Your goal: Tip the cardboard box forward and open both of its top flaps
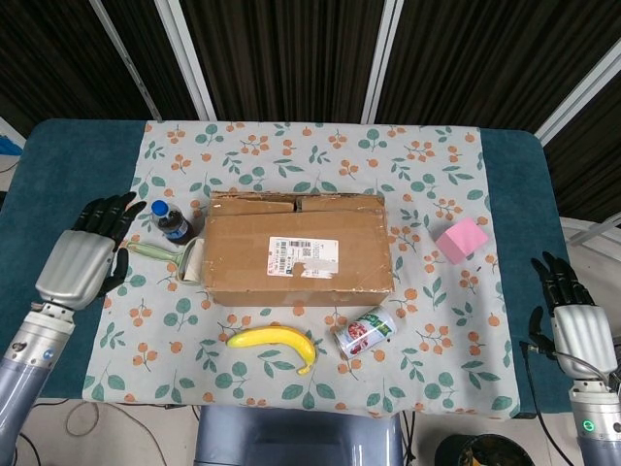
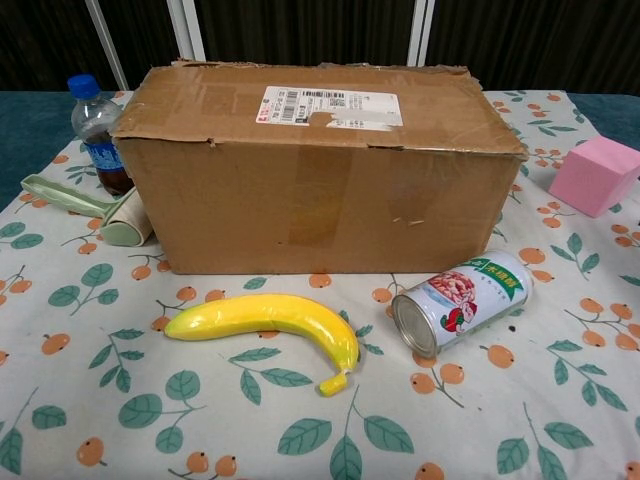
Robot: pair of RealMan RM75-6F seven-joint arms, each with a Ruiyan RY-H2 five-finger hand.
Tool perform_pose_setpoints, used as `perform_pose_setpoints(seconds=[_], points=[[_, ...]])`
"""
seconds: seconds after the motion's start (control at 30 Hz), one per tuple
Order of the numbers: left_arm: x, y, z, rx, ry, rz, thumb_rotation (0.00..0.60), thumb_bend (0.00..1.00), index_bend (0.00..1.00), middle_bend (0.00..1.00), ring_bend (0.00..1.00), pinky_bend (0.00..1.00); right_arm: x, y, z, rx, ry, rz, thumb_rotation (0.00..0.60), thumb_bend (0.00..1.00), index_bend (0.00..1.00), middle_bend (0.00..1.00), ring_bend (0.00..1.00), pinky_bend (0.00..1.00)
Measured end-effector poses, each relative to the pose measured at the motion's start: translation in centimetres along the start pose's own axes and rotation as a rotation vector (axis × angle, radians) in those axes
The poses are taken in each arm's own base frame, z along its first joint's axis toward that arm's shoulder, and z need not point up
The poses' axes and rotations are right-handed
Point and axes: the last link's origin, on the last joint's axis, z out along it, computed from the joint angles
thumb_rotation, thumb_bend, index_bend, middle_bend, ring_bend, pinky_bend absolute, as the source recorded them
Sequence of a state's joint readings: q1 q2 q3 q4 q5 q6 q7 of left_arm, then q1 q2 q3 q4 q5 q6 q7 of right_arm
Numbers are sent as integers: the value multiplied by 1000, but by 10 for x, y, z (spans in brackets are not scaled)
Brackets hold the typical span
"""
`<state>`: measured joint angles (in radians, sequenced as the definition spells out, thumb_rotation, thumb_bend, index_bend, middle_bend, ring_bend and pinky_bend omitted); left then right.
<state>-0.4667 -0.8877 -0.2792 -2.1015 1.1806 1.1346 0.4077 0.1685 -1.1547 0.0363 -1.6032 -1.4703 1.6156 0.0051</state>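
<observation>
Brown cardboard box (image 1: 299, 249) sits upright mid-surface, flaps closed, its label on top. Left hand (image 1: 82, 261) hovers empty with fingers spread, just left of the blue-capped bottle (image 1: 172, 222). Right hand (image 1: 577, 322) hangs empty and spread at the right edge, well apart from the box.
</observation>
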Motion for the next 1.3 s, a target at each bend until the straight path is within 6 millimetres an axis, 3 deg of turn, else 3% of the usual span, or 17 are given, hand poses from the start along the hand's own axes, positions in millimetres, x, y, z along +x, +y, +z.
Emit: perform_pose_setpoints(seconds=[0.4,0.67,0.8,1.3], points=[[22,58,81,-101,-176,29,600,831,0,21,0,120,2,6,2,-17,15,20,600,767,0,0,0,246],[20,92,129,-82,-290,73,600,879,94,181,119,256,2,6,3,-19,15,37,600,767,0,0,0,246],[7,114,150,-82,-324,131,600,889,134,244,172,310,1,6,2,-19,15,42,600,767,0,0,0,246],[-18,129,167,-64,-366,146,600,904,193,339,237,366,0,7,1,-38,7,64,600,766,0,0,0,246]])
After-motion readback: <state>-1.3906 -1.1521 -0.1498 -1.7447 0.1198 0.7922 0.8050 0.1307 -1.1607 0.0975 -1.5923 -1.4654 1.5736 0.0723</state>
